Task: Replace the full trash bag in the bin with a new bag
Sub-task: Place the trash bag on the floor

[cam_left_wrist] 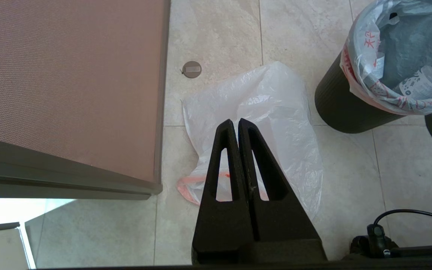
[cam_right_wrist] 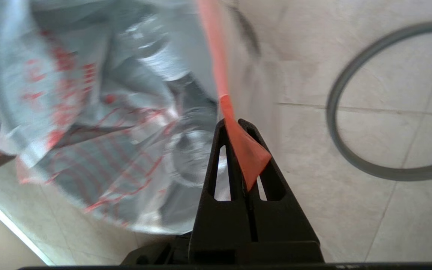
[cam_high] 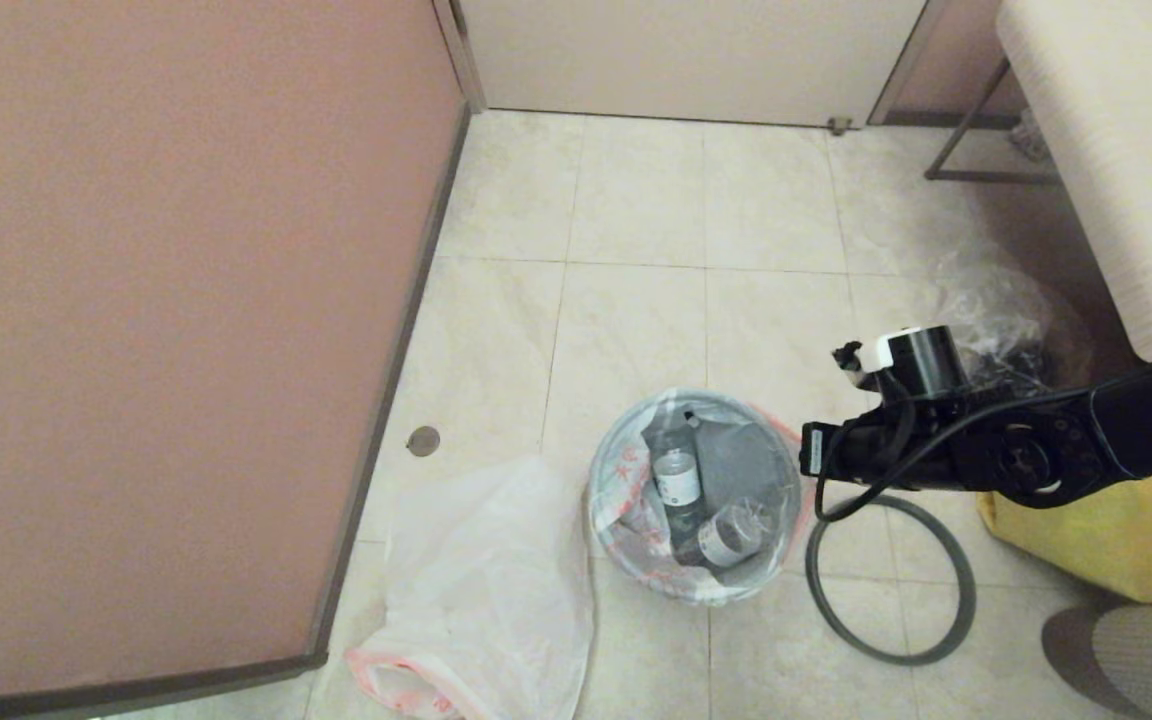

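Presently the right gripper has its jaws closed on the pink-red rim of the full trash bag, seated in the bin below them; a straight, slow lift seems advisable, left gripper closed, idle.

Black arm, looped cable

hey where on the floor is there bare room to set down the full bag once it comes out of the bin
The bare tiles beyond the bin, toward the far wall, are widest. Crowded: the new bag lies left of the bin, the grey hoop right of it, with a yellow bag and a clear bag past that. The right gripper pinches the full bag's red rim.
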